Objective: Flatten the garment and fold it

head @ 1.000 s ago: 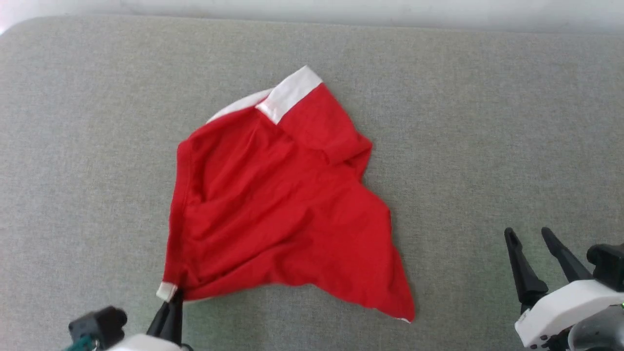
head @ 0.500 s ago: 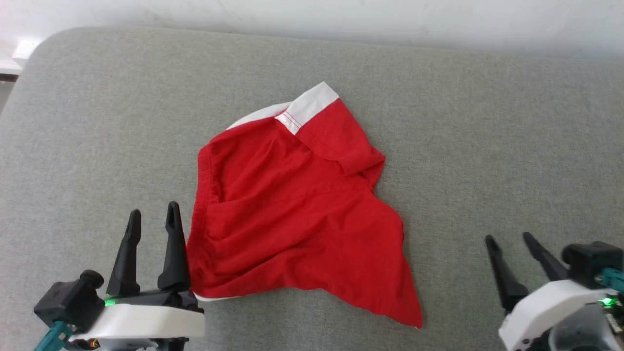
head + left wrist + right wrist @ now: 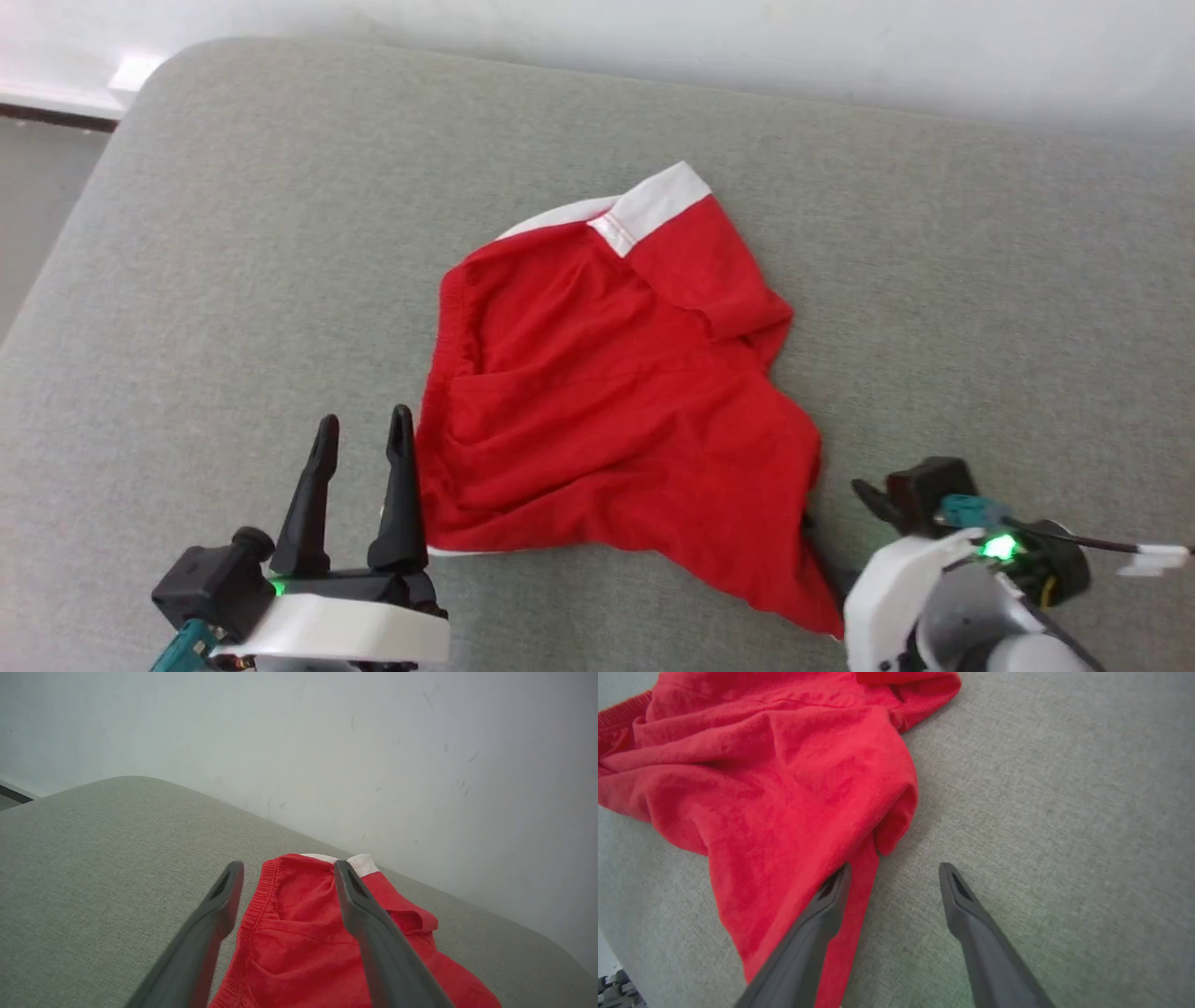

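Wrist view shows the right gripper (image 3: 894,867) spread, empty, one finger over the shorts (image 3: 784,765); head view, the left gripper (image 3: 364,416) likewise beside them, grey cushion (image 3: 233,280), white wall (image 3: 747,37).

Head camera looks down on the garment (image 3: 607,411); both wrist cameras view it low, seemingly close.

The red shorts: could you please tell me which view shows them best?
The head view: the shorts lie whole, white trim included. The left wrist view gives the waistband side, cropped; the right wrist view a crumpled corner beside the right claw.
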